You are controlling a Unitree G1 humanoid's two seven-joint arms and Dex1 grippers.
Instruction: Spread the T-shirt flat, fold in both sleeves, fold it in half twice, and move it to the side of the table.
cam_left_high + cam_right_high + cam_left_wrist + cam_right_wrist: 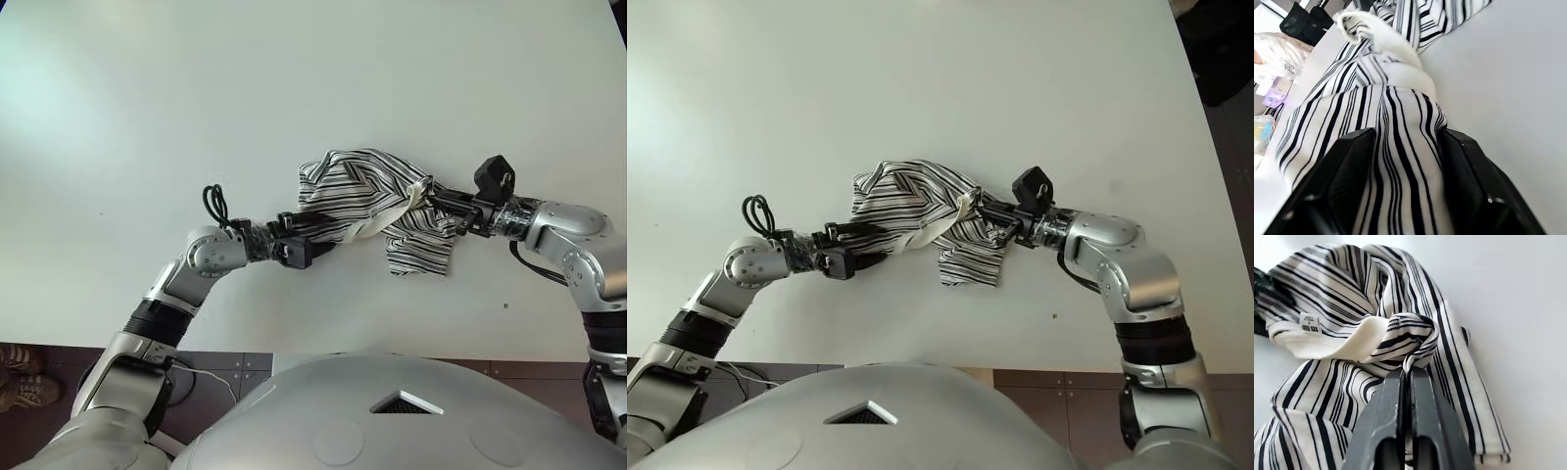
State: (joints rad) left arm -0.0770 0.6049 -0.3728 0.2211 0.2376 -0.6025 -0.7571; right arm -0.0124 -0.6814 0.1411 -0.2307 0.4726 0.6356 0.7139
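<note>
Striped T-shirt (pixel 367 191) bunched mid-table (pixel 147 117), strung between both grippers. Left gripper (pixel 312 240) clamped around a thick wad of cloth; right gripper (pixel 1405 374) pinched tight on a thin fold near the collar. Looks light, limp and prone to twist and sag; probably best taken at shoulder seams or hem. Room for spreading beyond and to the left; near edge close.

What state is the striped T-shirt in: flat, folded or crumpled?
Crumpled: the striped T-shirt is bunched and twisted between the left gripper and right gripper, both shut on its cloth.
</note>
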